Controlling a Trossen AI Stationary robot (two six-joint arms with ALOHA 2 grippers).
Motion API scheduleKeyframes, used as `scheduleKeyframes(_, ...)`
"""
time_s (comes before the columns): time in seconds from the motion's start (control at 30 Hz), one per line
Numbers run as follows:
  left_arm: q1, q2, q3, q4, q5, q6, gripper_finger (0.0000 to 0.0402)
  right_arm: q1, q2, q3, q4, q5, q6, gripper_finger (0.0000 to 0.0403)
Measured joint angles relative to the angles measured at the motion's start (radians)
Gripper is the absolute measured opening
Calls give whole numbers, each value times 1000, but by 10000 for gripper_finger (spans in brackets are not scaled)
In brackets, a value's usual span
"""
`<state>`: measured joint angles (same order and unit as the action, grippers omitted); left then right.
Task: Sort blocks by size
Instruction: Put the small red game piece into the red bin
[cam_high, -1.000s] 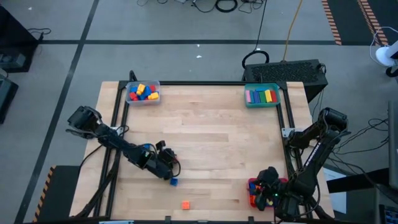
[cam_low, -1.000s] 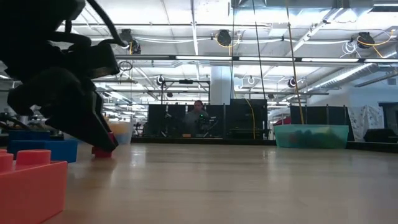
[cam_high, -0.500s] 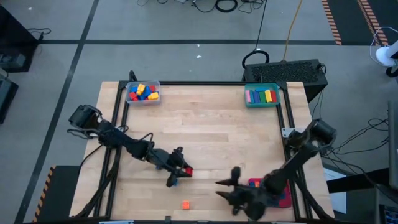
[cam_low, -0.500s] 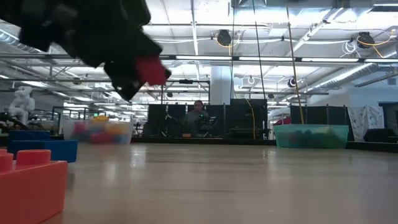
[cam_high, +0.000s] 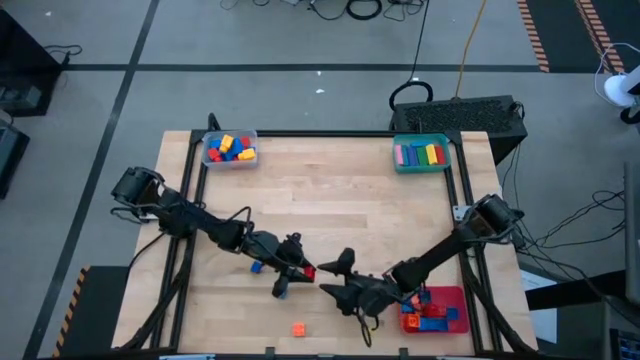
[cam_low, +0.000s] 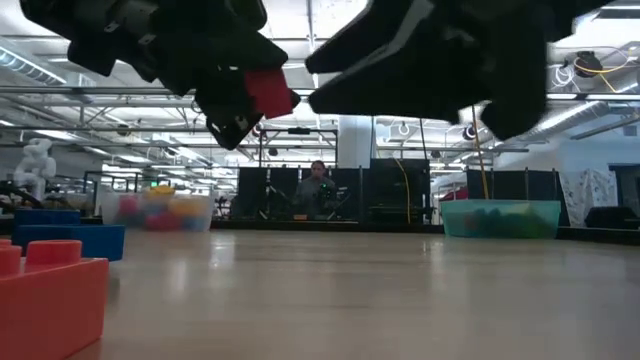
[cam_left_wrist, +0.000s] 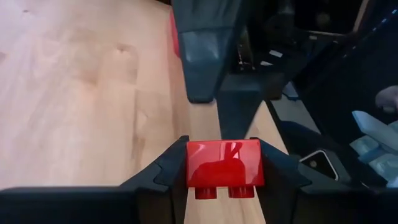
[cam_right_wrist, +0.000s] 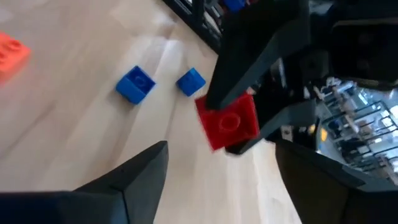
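Observation:
A red block (cam_left_wrist: 225, 168) hangs above the table's near middle, with my left gripper (cam_high: 300, 272) shut on it. My right gripper (cam_high: 335, 278) faces it from the right. It is open, and its fingers (cam_right_wrist: 146, 174) stand spread just short of the red block (cam_right_wrist: 228, 121) without touching it. Two blue blocks (cam_right_wrist: 135, 84) and an orange block (cam_high: 298, 329) lie on the wood. In the low view the red block (cam_low: 268, 93) shows high between both dark grippers. My left gripper pinches the red block by two opposite sides (cam_left_wrist: 189, 167) between its two fingers. The fingers reach in from the table's left, slanting slightly down. The block is lifted clear of the table.
A red tray (cam_high: 452, 298) with blocks sits at the near right. A clear tray (cam_high: 230, 148) of mixed blocks stands at the far left corner, and a teal tray (cam_high: 421, 153) of long bars at the far right. A black frame runs along the table edges.
My left gripper has lifted the red block off the table and carried it up and toward the right, tipping from pointing down to nearly level. My right gripper has swung from over the red tray toward the table's middle, rolling as it went, and now faces the red block.

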<state>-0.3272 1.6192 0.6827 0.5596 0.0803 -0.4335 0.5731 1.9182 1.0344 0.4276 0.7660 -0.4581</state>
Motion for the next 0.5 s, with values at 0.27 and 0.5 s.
scheduleKeyframes(0.27,31,0,0,0,29,-5,140,-71,0,0,44,-185,-70,285)
scheduleKeyframes(0.5,34,0,0,1,30,-6,140,-122,0,0,61,-249,-138,263)
